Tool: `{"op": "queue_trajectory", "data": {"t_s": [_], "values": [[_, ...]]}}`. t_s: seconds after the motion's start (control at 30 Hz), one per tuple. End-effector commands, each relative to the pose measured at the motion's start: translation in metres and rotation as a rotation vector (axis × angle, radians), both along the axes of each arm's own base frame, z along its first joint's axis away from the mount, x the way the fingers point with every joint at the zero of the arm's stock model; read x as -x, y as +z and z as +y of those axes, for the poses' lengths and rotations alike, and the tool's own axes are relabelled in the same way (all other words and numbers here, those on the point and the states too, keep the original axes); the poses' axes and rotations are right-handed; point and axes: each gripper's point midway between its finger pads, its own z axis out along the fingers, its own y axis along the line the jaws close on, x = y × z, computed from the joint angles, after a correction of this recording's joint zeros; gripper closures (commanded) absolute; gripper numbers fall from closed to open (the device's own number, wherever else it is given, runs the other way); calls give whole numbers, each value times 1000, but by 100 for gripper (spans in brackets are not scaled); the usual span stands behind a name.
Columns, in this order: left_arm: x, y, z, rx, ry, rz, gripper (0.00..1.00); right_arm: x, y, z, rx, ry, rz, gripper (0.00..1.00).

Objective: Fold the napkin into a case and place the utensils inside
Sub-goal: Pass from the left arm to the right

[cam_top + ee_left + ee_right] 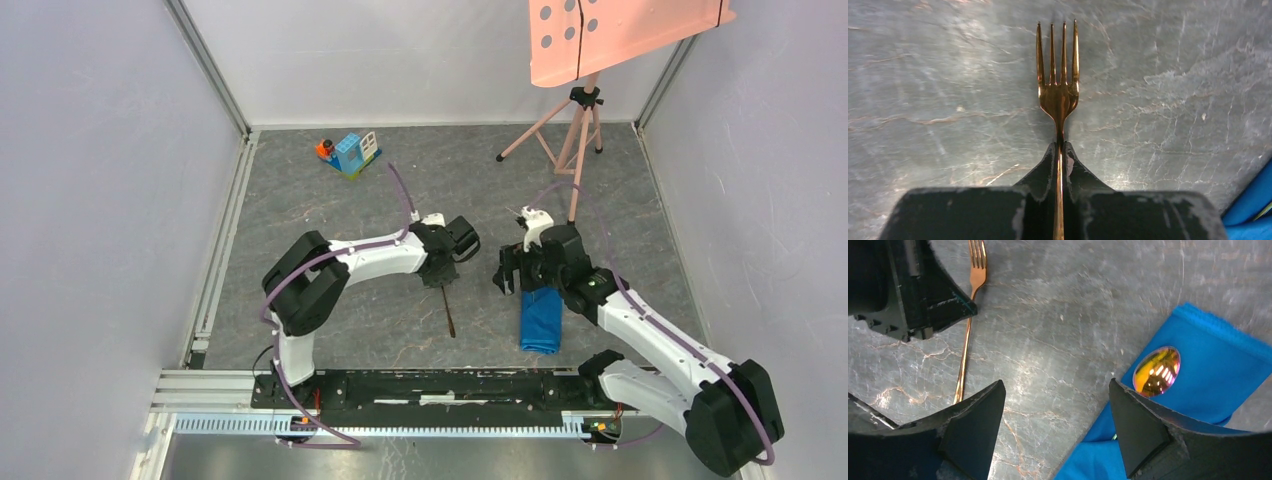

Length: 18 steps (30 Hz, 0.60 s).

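Reaches in from the left base with the left arm, elbow folded back, forearm running right toward the middle of the table (330, 330), wrist pitched down. Pinches the left gripper (1060, 146) fully closed on the thin handle of the fork (1058, 95), just behind the head, tines pointing away from the wrist camera over bare table. Cannot tell if fork is lifted or touching the surface; from above, shows handle trailing toward the near edge. Stretches the right arm from the right base up and left, wrist tipped down, with right gripper (1055, 384) near the far end of the napkin (541, 320). Keeps jaws spread wide, gripping nothing, touching nothing visible. Straddles bare table in the gap, with the cloth beside the right finger. Puts napkin as a narrow folded blue oblong right of centre, lying lengthwise toward the near edge, partly under the right wrist. Shows spoon (1156, 371) bowl resting on the blue cloth, handle not visible. Places the two grippers close together but apart. Leaves toy block house (352, 153) and tripod (575, 130) far back.
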Motion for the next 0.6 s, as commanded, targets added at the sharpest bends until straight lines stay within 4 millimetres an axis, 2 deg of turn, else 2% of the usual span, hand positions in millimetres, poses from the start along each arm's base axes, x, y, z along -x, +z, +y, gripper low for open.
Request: {"op": "queue_trajectory", "data": {"t_s": [0.0,0.13,0.27,0.33,0.43,0.57], "values": [[3,2,-22,45,-176,11,98,2,-8,3,-214,-52,82,19],[7,27,-40,207,-287,-76,98,8,-6,16,-412,38,98,26],[16,73,-66,408,-472,-175,98,22,-1,36,-518,184,104,36],[22,86,-71,461,-518,-196,98,24,4,42,-570,207,93,41],[30,99,-76,523,-569,-222,98,20,18,46,-648,193,63,43],[36,105,-76,551,-589,-221,98,9,37,50,-686,178,-4,43]]}}
